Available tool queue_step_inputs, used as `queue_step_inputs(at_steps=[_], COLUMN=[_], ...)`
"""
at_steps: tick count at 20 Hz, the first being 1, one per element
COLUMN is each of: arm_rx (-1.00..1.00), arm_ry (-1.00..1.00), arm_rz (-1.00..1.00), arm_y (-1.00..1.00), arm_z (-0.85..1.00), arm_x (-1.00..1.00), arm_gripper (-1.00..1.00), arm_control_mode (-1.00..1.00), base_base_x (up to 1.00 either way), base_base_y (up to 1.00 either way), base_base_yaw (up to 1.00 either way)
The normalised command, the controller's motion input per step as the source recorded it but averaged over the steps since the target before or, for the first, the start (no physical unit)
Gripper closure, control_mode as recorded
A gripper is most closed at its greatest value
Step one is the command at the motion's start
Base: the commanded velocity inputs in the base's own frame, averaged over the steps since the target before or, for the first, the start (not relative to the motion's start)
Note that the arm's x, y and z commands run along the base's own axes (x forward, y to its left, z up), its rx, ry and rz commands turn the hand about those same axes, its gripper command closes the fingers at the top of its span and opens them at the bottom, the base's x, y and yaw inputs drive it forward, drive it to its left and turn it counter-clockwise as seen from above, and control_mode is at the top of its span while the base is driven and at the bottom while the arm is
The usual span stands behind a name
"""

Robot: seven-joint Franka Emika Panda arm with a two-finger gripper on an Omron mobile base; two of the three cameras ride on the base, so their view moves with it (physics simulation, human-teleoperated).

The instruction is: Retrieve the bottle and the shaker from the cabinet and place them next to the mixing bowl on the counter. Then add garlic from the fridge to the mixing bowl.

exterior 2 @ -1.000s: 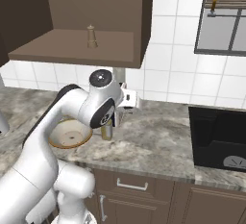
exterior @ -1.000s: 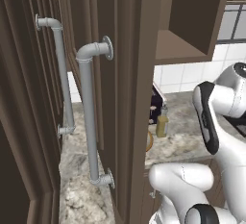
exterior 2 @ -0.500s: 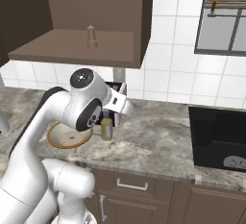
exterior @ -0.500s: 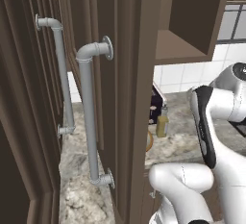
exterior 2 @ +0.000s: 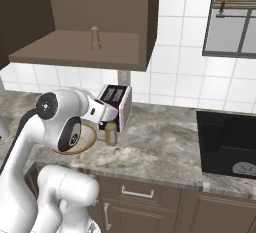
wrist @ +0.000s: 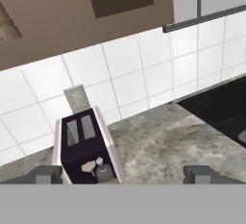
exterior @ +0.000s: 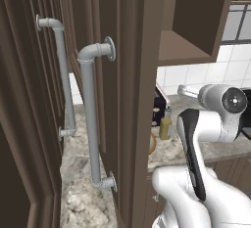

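Note:
The olive-yellow bottle (exterior 2: 110,133) stands upright on the counter (exterior 2: 165,137), beside the tan-rimmed mixing bowl (exterior 2: 86,141) and in front of the toaster. The small brown shaker (exterior 2: 94,37) stands on the shelf of the open cabinet (exterior 2: 115,7). In the hand view my gripper (wrist: 123,176) is open with nothing between its fingertips (wrist: 46,174). It hangs just above and behind the bottle's grey cap (wrist: 102,170). From the left base view the bottle (exterior: 165,128) shows past the cabinet door. The fridge and garlic are out of view.
A dark toaster (exterior 2: 118,103) stands against the tiled wall right behind the bottle. The black sink (exterior 2: 227,142) lies to the right. The open cabinet door with grey pipe handles (exterior: 90,119) blocks most of the left base view.
My hand has come down and left toward the bottle, which stays standing by the bowl. The arm's elbow has swung left. The jaws stay wide.

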Motion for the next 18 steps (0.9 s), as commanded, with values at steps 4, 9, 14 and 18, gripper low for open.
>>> queue_step_inputs(at_steps=[4, 9, 14, 18], arm_rx=[-0.12, -0.06, 0.0, 0.0], arm_ry=[-0.27, -0.08, 0.06, 0.21], arm_rz=[0.07, 0.05, 0.04, 0.04], arm_y=[0.05, 0.09, 0.22, 0.18], arm_z=[0.38, 0.61, 0.69, 0.59], arm_x=[-0.08, -0.02, -0.03, -0.08], arm_gripper=[-1.0, -1.0, -1.0, -1.0], arm_control_mode=[-1.0, -1.0, -1.0, -1.0], base_base_x=[0.0, 0.0, 0.0, 0.0], base_base_y=[0.0, 0.0, 0.0, 0.0], base_base_yaw=[0.0, 0.0, 0.0, 0.0])
